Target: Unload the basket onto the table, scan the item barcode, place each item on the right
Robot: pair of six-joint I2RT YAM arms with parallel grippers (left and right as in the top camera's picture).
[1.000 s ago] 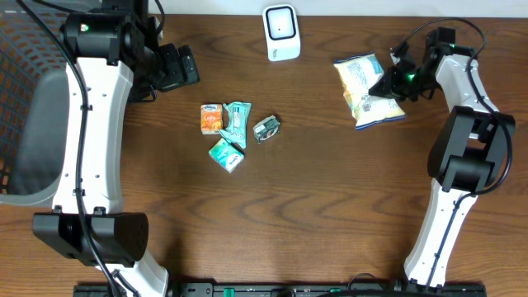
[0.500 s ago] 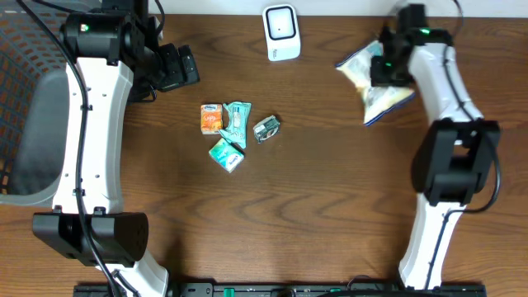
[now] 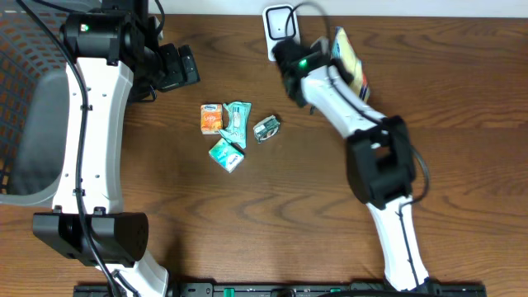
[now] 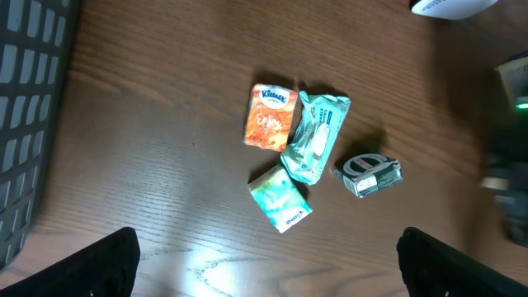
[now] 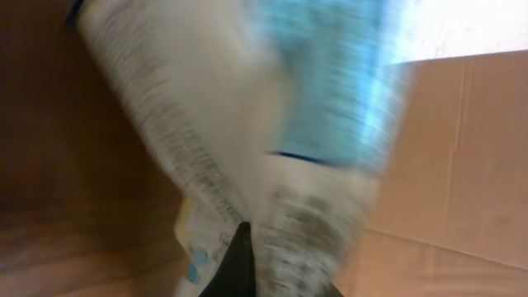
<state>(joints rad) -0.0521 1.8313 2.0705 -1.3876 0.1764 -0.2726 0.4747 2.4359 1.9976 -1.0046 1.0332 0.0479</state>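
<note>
The right claw (image 3: 327, 59) is pressed together on the snack bag (image 3: 350, 58), pinching it so that it stands edge-on, lifted off the brown table (image 3: 330, 214). In the right wrist view the bag fills the middle. It is badly blurred, pale with fine print and a blue patch, and the dark fingertips (image 5: 238, 262) nip its lower edge. The white scanner (image 3: 280, 25) stands just beside this claw, on the side away from the bag, at the table's far edge. I can't tell which face of the bag is turned towards it.

The left claw (image 3: 177, 68) is spread wide and holds nothing; its fingers (image 4: 91, 264) show only at the bottom corners of its own camera. Four small things lie in a cluster on the wood between the two claws, nearer the left one:
- an orange tissue pack (image 4: 269, 117)
- a teal wipes pack (image 4: 315, 136) touching the orange pack
- a small green pack (image 4: 280, 198) just beside the wipes
- a little metallic item (image 4: 371, 175) close by, apart from the rest

A dark mesh basket (image 3: 21, 99) sits on the far side of the left claw from the cluster, well apart from the right claw
</note>
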